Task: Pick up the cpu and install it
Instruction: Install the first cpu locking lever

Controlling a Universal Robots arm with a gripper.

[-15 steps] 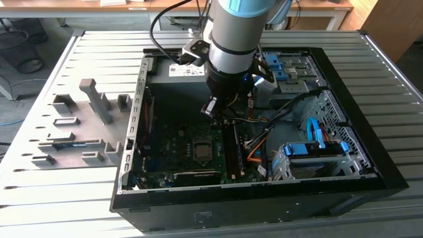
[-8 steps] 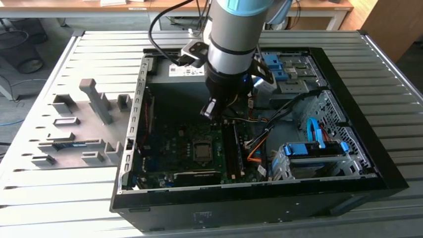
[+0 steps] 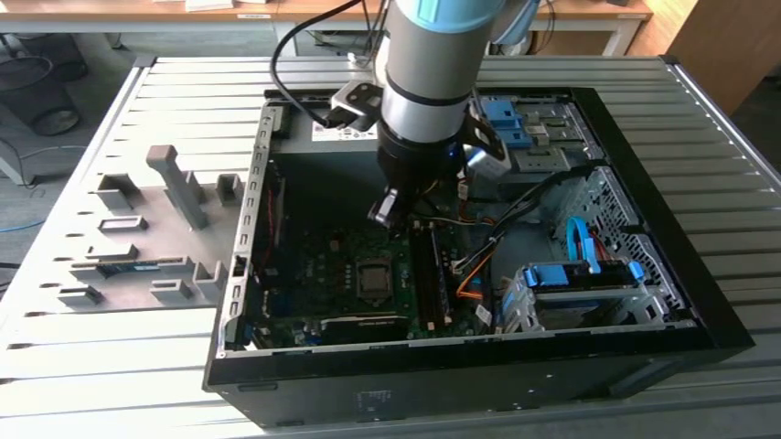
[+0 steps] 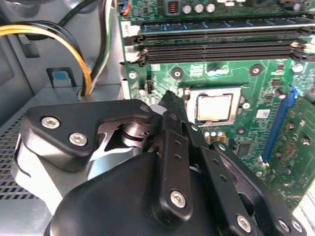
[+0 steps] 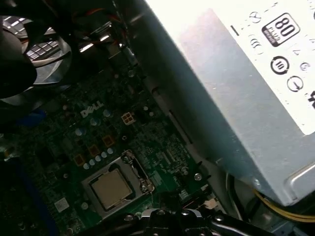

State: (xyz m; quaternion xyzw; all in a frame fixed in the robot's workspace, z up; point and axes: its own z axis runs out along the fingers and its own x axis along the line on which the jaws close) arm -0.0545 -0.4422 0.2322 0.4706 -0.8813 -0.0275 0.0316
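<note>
The cpu (image 4: 215, 108) lies flat in its socket on the green motherboard (image 4: 236, 73), its silvery face up and a metal frame (image 5: 140, 174) around it. In the first wrist view the cpu (image 5: 112, 187) sits a little beyond the gripper's black linkages. My gripper (image 4: 170, 98) is shut with nothing between its fingers, and its tip hovers beside the socket, apart from the chip. In the exterior view the gripper (image 3: 388, 215) hangs inside the open computer case (image 3: 683, 302), just above the socket (image 3: 372, 273).
The grey power-supply box (image 5: 236, 98) stands close beside the socket. Memory slots (image 4: 216, 44) run along the board, and yellow and black cables (image 4: 74, 44) hang nearby. Blue drive bays (image 3: 573, 274) fill the exterior view's right. A grey fixture tray (image 3: 146, 229) lies outside the case.
</note>
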